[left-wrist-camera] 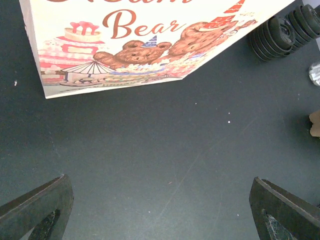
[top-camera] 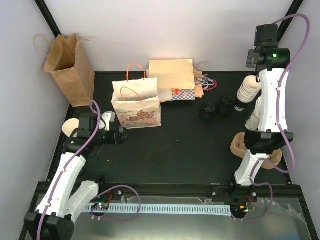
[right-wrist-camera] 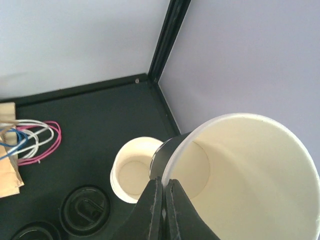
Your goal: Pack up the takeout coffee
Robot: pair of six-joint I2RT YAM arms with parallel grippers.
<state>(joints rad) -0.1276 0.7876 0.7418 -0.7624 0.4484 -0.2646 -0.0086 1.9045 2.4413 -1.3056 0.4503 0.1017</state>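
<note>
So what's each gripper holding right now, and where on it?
Right gripper pinches a lidless cream paper cup by its rim. Left gripper is open, holding nothing.

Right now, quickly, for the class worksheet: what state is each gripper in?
Left gripper: open, holding nothing.
Right gripper: closed on the rim of a lidless cream cup.

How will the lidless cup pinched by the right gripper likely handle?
The cup looks empty, so probably light. Its thin paper wall, pinched at the rim by the right gripper, may flex or dent. Held by one edge, it could swing or slip.
</note>
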